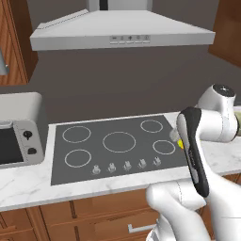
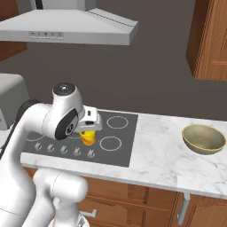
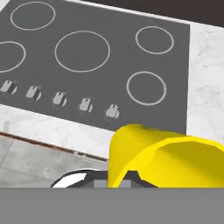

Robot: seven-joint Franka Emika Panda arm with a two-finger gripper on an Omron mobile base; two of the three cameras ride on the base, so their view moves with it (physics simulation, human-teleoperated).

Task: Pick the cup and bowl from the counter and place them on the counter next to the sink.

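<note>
nearest the camera on the hand, the yellow cup point(image 3: 164, 159) sits right against the lens with its rim tilted, held in the pincer point(image 2: 88, 131), which is closed tight on it. in the right base view the cup hangs under the hand with an orange band low on its side, lifted clear above the front right part of the cooktop point(image 2: 111, 137), near the row of 5 knobs point(image 3: 59, 98). so the 1st of the 2 pick-ups looks done: the cup is off the surface point(image 2: 164, 159) and in transit, but not yet set down anywhere.

further off to the robot's right, the bowl point(image 2: 204, 138) rests upright on the white marble, well apart from the cooktop and from the hand, untouched. that is the 2nd item and all of its handling is left.

beyond the cooktop stand the dark wall and the grey hood point(image 1: 122, 28); at the far left of the left base view a toaster oven point(image 1: 19, 136) sits on the marble. the sink cannot be located from here, so i judge the cup needs a carry to wherever it lies, a release beside it, then a return for the bowl. roughly a quarter done by my reckoning.
</note>
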